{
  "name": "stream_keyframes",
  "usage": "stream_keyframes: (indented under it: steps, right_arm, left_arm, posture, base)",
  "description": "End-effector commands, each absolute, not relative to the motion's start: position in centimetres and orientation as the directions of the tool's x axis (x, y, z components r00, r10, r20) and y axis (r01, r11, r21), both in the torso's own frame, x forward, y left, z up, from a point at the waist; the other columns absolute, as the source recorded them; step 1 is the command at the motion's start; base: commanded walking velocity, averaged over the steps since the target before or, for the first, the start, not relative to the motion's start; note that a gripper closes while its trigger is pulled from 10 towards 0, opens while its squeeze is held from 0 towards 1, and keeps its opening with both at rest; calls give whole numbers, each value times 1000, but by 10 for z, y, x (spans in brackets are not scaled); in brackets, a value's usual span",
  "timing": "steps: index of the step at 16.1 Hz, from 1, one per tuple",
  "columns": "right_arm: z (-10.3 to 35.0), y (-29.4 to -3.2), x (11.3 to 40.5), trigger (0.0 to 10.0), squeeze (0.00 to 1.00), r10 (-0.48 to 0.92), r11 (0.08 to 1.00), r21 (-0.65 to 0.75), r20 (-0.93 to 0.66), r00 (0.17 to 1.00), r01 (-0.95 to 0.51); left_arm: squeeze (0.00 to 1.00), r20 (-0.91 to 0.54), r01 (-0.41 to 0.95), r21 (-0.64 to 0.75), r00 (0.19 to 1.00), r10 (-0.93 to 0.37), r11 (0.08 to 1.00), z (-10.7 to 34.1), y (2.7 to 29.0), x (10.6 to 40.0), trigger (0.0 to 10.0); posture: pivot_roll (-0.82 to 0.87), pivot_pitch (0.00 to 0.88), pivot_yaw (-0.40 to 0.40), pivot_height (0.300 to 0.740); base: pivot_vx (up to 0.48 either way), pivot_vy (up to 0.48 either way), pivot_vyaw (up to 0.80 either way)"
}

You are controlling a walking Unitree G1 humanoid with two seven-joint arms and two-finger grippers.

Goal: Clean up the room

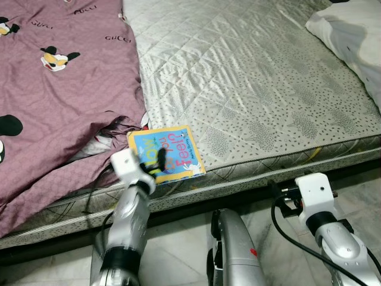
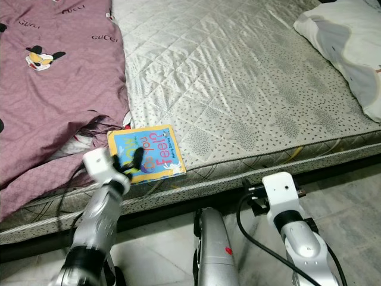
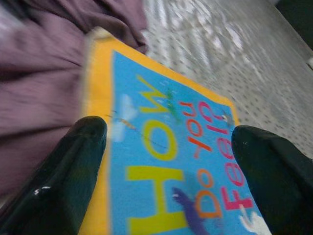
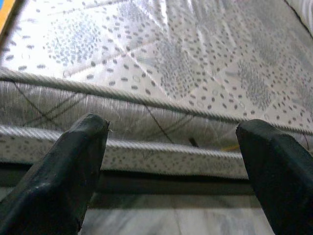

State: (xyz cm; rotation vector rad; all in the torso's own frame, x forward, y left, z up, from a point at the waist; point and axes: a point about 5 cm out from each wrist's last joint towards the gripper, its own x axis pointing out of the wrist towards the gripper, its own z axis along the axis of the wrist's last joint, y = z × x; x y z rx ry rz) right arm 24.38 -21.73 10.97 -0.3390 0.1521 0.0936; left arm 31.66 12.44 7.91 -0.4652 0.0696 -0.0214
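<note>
Glossy blue-and-yellow board book (image 1: 165, 151) at mattress (image 1: 250, 77) edge: judged light, stiff, slippery; grip near overhanging edge. Left tool (image 3: 166, 161) wide above cover; right tool (image 4: 171, 166) wide, idle.

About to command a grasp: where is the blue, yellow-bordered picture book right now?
The blue, yellow-bordered picture book lies flat at the grey quilted mattress's near edge, beside the mauve printed blanket, under the open left gripper.
</note>
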Motion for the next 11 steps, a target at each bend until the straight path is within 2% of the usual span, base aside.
stream_keyframes:
  steps: [1, 3, 5, 7, 9, 11]
  right_arm:
    - [105, -220, 243, 10000, 0, 56, 940, -322, -184, 981, -114]
    - [107, -211, 249, 10000, 0, 104, 946, -286, -180, 978, -154]
    - [108, -203, 253, 10000, 0, 145, 947, -259, -185, 972, -191]
    - [104, -195, 253, 10000, 0, 187, 949, -212, -214, 959, -232]
    - [104, -188, 252, 10000, 0, 216, 945, -199, -220, 951, -260]
    - [109, -186, 253, 10000, 0, 214, 947, -195, -202, 956, -253]
  left_arm:
    - [0, -58, -7, -433, 998, -20, 902, 83, 124, 312, 10000]
    - [0, -48, -61, -381, 998, 46, 923, 89, 134, 296, 10000]
    - [0, -83, -65, -350, 996, 38, 934, 83, 139, 282, 10000]
    - [0, -219, -102, -311, 975, 33, 945, 59, 146, 276, 10000]
    - [0, -298, -95, -258, 955, 14, 962, 47, 151, 280, 10000]
    - [0, -280, -77, -321, 960, -17, 944, 53, 155, 300, 10000]
  posture:
    - [-200, 225, -37, 555]
    - [-178, 217, -35, 555]
    - [-155, 208, -29, 555]
    - [-154, 200, -24, 555]
    - [-158, 189, -20, 555]
    - [-169, 174, -8, 555]
  base:
    - [0, 0, 0]
    - [0, 0, 0]
    - [0, 0, 0]
    - [0, 0, 0]
    - [0, 0, 0]
    - [0, 0, 0]
